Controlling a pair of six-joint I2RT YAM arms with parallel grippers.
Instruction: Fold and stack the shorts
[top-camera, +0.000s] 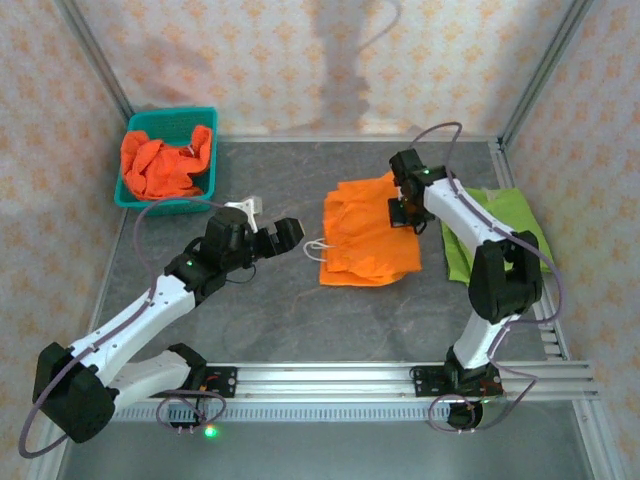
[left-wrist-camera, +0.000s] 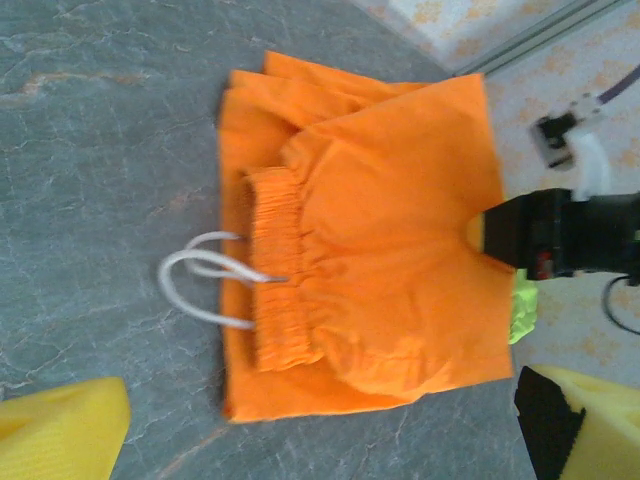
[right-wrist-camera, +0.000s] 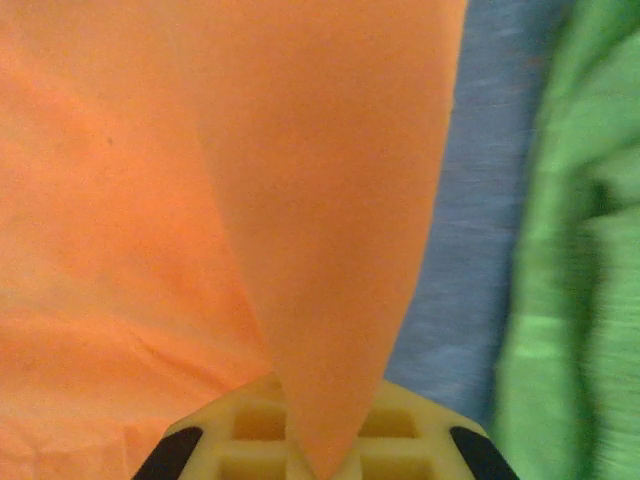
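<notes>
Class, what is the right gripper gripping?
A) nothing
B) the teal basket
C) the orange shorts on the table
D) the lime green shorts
C: a fold of the orange shorts runs down into the right gripper, while the lime green shorts lie apart beside it.

A fold of the orange shorts (right-wrist-camera: 150, 250) narrowed to a point and was pinched in the right gripper (right-wrist-camera: 318, 452), between its yellow latticed fingers (right-wrist-camera: 250, 430) at the near edge. More orange cloth lay spread to the left. To the right ran a strip of bare grey table (right-wrist-camera: 470, 250), and beyond it lay the lime green shorts (right-wrist-camera: 580, 250), blurred.
</notes>
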